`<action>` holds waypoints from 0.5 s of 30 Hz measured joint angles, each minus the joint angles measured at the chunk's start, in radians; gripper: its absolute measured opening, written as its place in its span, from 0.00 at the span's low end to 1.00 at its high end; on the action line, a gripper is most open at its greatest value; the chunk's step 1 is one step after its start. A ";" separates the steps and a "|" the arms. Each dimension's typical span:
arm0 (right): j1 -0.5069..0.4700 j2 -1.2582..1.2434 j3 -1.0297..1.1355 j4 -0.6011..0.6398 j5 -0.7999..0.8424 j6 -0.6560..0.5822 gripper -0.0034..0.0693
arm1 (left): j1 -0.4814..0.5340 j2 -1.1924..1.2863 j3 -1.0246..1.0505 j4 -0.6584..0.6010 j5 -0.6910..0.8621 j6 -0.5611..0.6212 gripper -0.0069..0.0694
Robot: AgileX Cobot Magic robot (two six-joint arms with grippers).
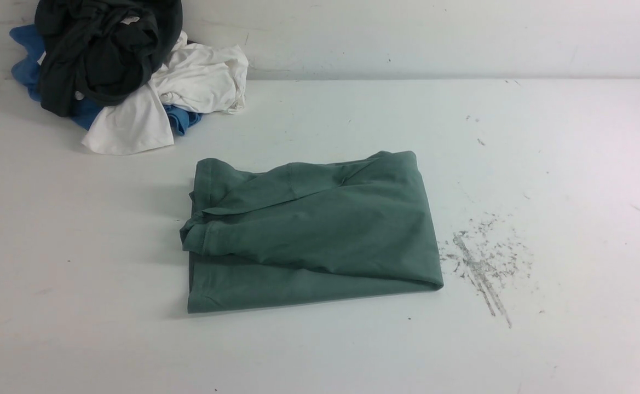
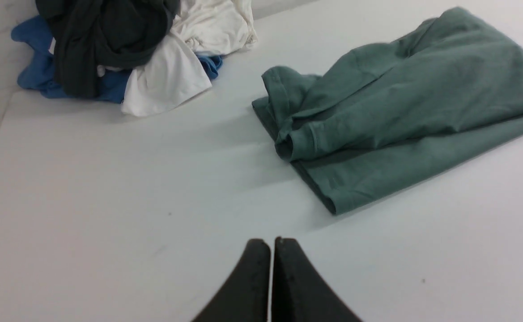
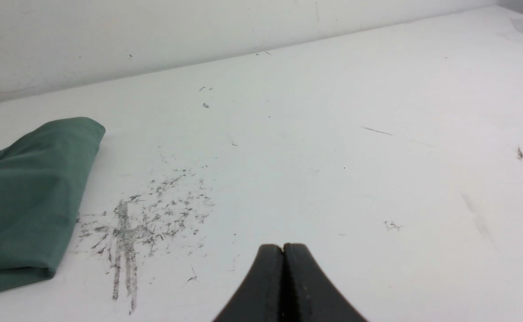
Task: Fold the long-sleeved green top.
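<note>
The green long-sleeved top [image 1: 311, 232] lies folded into a compact rectangle in the middle of the white table, with a cuffed sleeve end showing at its left side. The left wrist view shows it [image 2: 400, 103] a short way beyond my left gripper [image 2: 272, 241], which is shut and empty over bare table. In the right wrist view one folded edge of the top [image 3: 24, 201] shows off to the side, apart from my right gripper [image 3: 283, 247], also shut with nothing in it. Neither arm appears in the front view.
A heap of black, white and blue garments [image 1: 122, 71] sits at the table's far left corner, against the back wall, and shows as the heap [image 2: 122, 49] in the left wrist view. Grey scuff marks [image 1: 481, 262] stain the table right of the top.
</note>
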 joint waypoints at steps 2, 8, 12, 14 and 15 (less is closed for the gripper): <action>0.000 0.000 0.000 0.000 0.000 0.000 0.03 | 0.001 0.000 0.021 -0.003 -0.085 0.000 0.09; 0.000 0.000 0.000 0.000 0.000 0.000 0.03 | 0.082 -0.015 0.199 0.012 -0.504 0.000 0.09; 0.000 0.000 0.000 0.000 0.000 0.000 0.03 | 0.177 -0.046 0.368 0.017 -0.648 -0.017 0.09; 0.000 0.000 0.000 0.002 0.001 0.000 0.03 | 0.197 -0.047 0.433 0.034 -0.674 -0.038 0.09; 0.000 0.000 0.000 0.002 0.001 0.000 0.03 | 0.199 -0.047 0.455 0.054 -0.676 -0.049 0.09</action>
